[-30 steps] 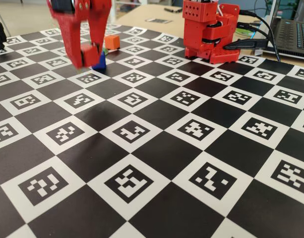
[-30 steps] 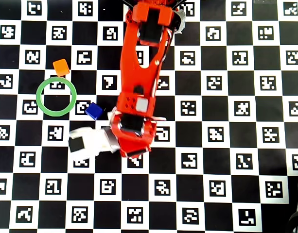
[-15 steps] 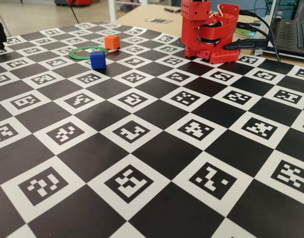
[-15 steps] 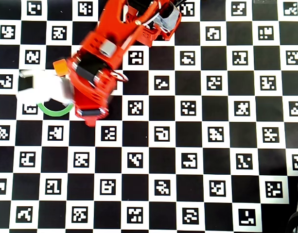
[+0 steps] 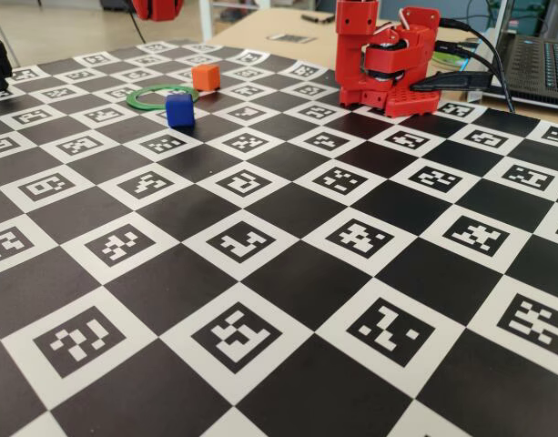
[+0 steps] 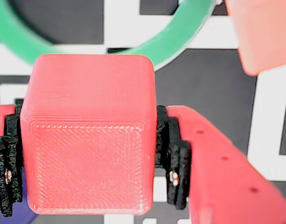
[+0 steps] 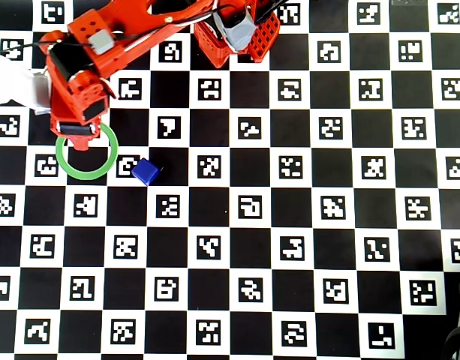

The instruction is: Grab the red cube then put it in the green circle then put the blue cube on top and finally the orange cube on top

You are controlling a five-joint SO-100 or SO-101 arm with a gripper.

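in the wrist view the gripper [image 6: 87, 154] has its jaws closed on the red cube [image 6: 89, 140], black pads pressed to both sides, with the green circle [image 6: 180, 35] on the checkered mat [image 6: 217, 93] just past it. from overhead the gripper [image 7: 78, 139] sits over the far rim of the green circle [image 7: 102, 166], and the blue cube [image 7: 145, 171] lies just beside the ring on its right. in the fixed view the orange cube [image 5: 205, 76] rests near the green circle [image 5: 147, 98], apart from the blue cube [image 5: 179, 110].
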